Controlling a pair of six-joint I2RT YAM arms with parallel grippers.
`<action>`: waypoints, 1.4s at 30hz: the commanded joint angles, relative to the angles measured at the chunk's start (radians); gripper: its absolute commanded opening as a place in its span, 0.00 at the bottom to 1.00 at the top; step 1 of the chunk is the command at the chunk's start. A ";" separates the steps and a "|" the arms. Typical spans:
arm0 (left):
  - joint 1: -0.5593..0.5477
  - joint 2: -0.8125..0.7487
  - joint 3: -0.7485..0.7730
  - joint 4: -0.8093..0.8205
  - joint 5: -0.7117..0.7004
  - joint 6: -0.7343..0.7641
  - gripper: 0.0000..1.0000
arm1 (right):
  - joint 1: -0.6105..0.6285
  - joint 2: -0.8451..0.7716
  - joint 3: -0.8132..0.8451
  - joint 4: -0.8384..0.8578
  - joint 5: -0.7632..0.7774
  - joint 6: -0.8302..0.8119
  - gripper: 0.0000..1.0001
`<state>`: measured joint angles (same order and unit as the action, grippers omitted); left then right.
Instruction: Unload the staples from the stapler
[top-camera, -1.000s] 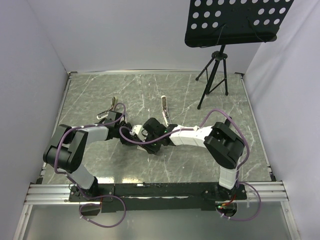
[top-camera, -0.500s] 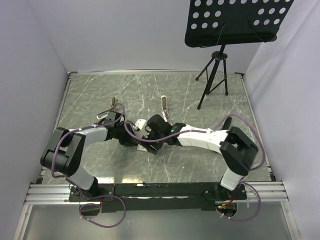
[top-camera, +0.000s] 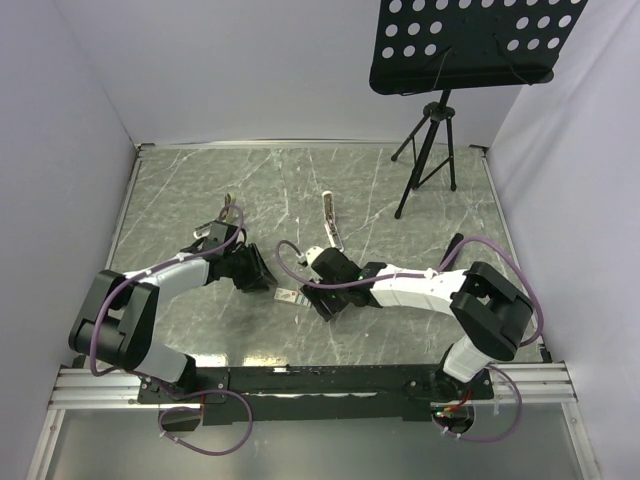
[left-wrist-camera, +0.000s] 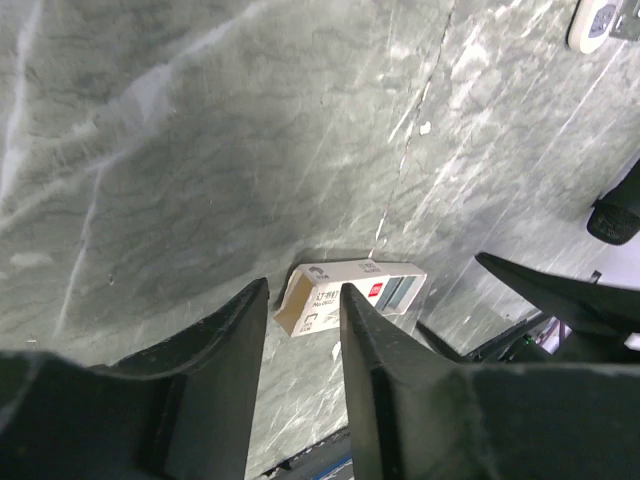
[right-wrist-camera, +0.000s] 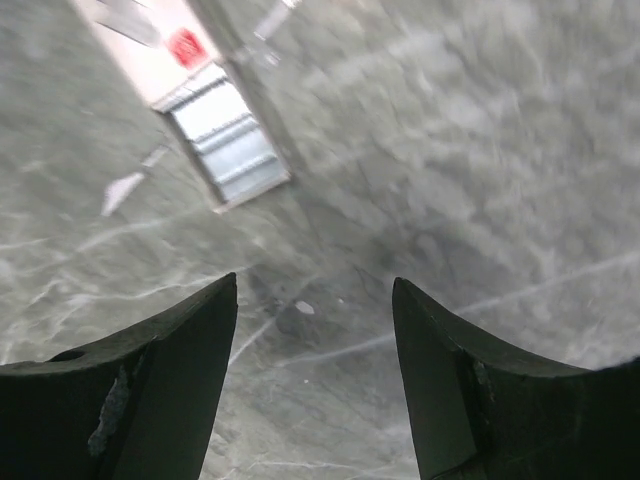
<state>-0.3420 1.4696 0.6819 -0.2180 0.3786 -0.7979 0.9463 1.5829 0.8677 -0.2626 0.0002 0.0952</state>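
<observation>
The cream-white stapler (top-camera: 330, 218) lies on the marble table, close to the right gripper. A small open-ended white cardboard box with a red logo (top-camera: 290, 296) lies flat between the grippers. It shows just past my left fingertips in the left wrist view (left-wrist-camera: 350, 297) and at the upper left of the right wrist view (right-wrist-camera: 200, 110). My left gripper (top-camera: 268, 284) (left-wrist-camera: 303, 285) is open a little and empty. My right gripper (top-camera: 325, 303) (right-wrist-camera: 315, 280) is open and empty over bare marble. A thin pale sliver (right-wrist-camera: 122, 190) lies beside the box; I cannot tell whether it is staples.
A black tripod stand (top-camera: 430, 150) with a perforated black tray stands at the back right. A pale hinged piece (top-camera: 222, 215) lies by the left arm's forearm. White walls close in the table on three sides.
The two grippers were together a second ago and have drawn apart. The right gripper has moved right. The box now lies on the table between them.
</observation>
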 joint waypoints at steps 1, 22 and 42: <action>-0.008 -0.015 -0.025 0.040 0.042 0.002 0.39 | -0.001 -0.023 -0.025 0.082 0.093 0.107 0.70; -0.055 0.067 -0.015 0.062 0.057 0.009 0.27 | 0.009 0.112 0.010 0.157 0.135 0.144 0.69; -0.086 0.048 -0.051 0.108 0.055 -0.052 0.27 | 0.069 0.204 0.047 0.233 0.109 0.222 0.68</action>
<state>-0.4160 1.5230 0.6533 -0.1577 0.4240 -0.8150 0.9810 1.7229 0.9035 -0.0700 0.1715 0.2565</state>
